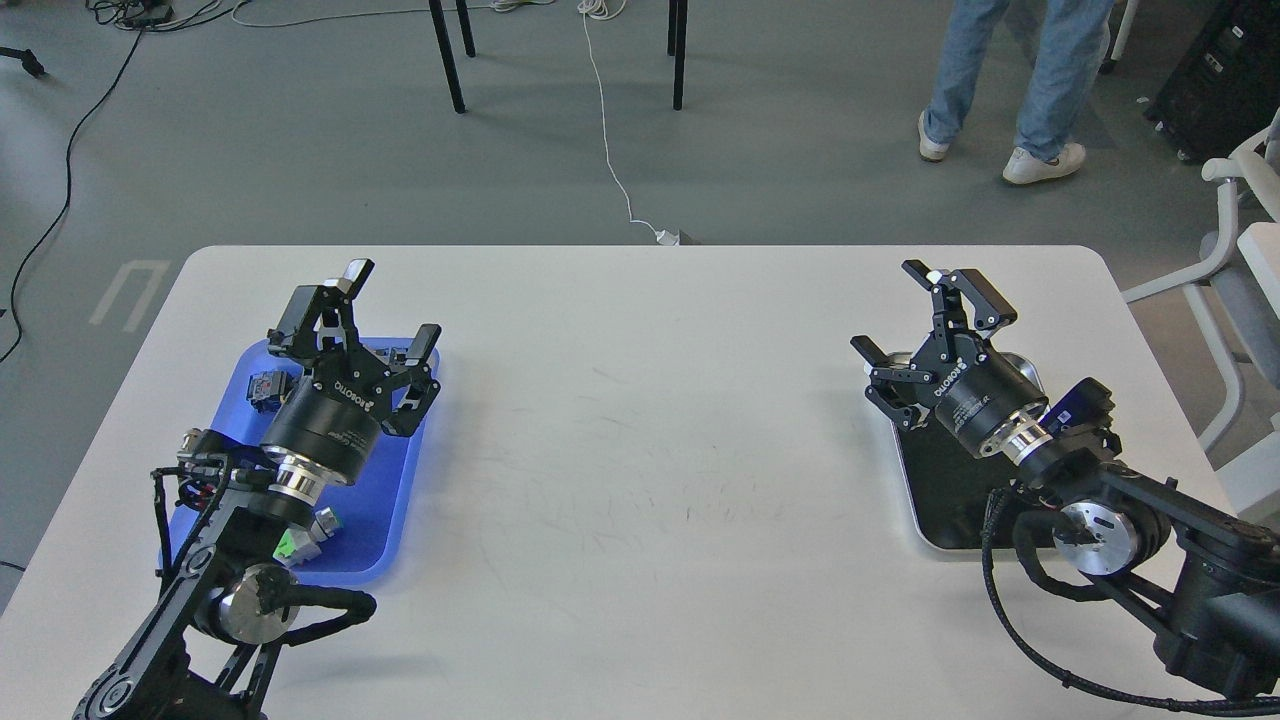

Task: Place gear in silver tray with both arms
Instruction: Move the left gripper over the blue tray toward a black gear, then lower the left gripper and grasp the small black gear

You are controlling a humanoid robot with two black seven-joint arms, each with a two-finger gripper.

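My left gripper (360, 322) hangs open above the far end of a blue tray (385, 500) at the table's left, with nothing between its fingers. Small parts lie on that tray, mostly covered by my left arm: a blue-grey piece (266, 388) and a green-grey piece (303, 540). I cannot make out the gear; it is hidden. The silver tray (945, 492), dark and reflective inside, sits at the table's right. My right gripper (930, 320) stands open over its far end and holds nothing. My right arm covers much of the tray.
The white table (640, 420) spreads bare between the two trays. Beyond its far edge are a person's legs (1000, 90), chair legs (450, 50) and a white cable (610, 150) on the floor. A white chair (1240, 300) stands at the right.
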